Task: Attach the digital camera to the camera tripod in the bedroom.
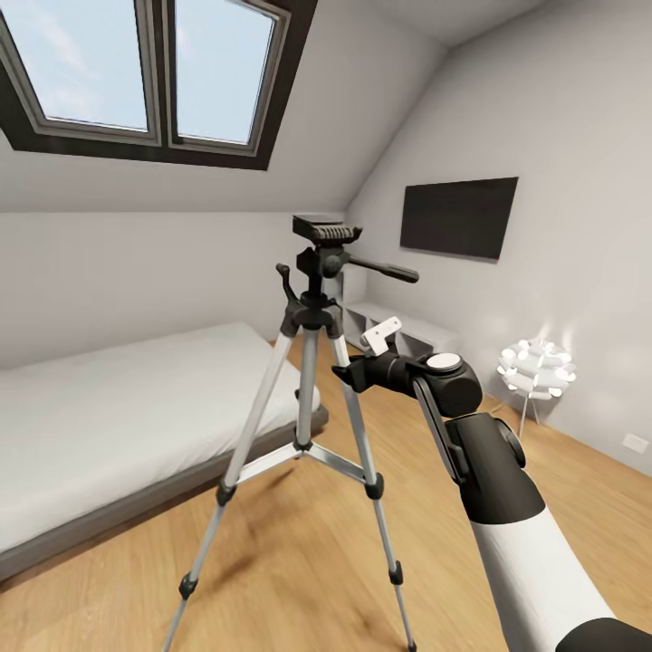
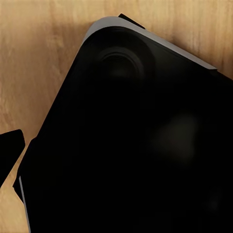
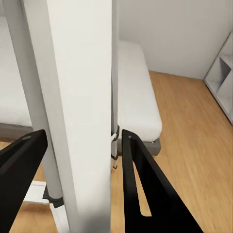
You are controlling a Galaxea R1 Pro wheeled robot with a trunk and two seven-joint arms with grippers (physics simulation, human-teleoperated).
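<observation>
The camera tripod (image 1: 308, 362) stands on the wood floor of the bedroom, between me and the bed. Its silver-white legs are spread, and its dark pan head (image 1: 326, 231) is bare on top, with the long handle (image 1: 385, 269) pointing right. My right gripper (image 1: 349, 373) reaches in from the right and is closed around the upper part of the tripod's right leg (image 3: 77, 97). In the right wrist view its dark fingers (image 3: 22, 165) sit on either side of that leg. One dark tip of the left gripper's fingers (image 2: 9, 150) shows at the picture's edge. The digital camera fills much of the left wrist view.
A low grey bed (image 1: 109, 417) with a white mattress lies left of the tripod. White cube shelves (image 1: 398, 330) and a wall screen (image 1: 457, 217) are at the back right, with a white petal-shaped lamp (image 1: 536, 367) beside them. The left wrist view looks down on the dark digital camera (image 2: 136, 136).
</observation>
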